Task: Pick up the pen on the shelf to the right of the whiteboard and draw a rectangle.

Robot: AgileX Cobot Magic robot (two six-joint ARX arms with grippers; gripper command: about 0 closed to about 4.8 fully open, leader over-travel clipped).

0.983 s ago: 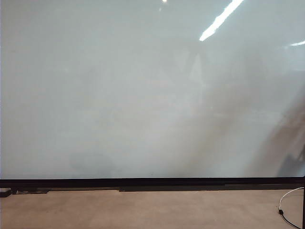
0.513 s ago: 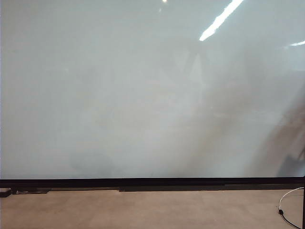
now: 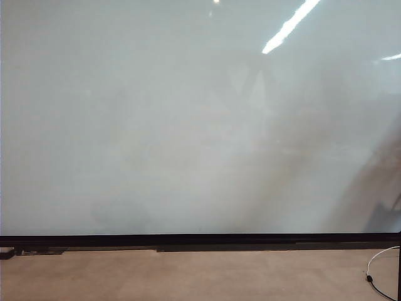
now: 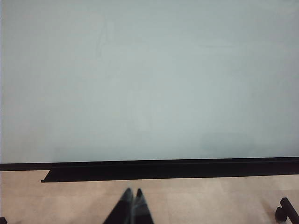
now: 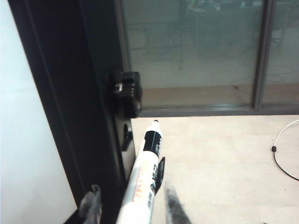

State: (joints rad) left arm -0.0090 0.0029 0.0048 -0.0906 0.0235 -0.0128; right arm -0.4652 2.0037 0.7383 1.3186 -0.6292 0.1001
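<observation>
Right end effector [image 5: 131, 205]: fingers narrow either side of slim white marker pen [image 5: 142, 182], dark tip at 12 o'clock; firm grip not certain. Left end effector [image 4: 132, 205]: tips pressed together, empty, low before large glossy whiteboard [image 3: 188, 125]. No rectangle drawn yet. Only right wrist view shows pen, beside board's black edge frame [image 5: 70, 116]; exterior view shows neither arm.

- My right tool [image 5: 131, 205]: fingertips blurred; contact with the pen [image 5: 142, 186] unclear, pen's lower end cut off.
- Left tool [image 4: 132, 200]: only its tips show.
- Whiteboard [image 3: 188, 125] overruns the exterior frame.
</observation>
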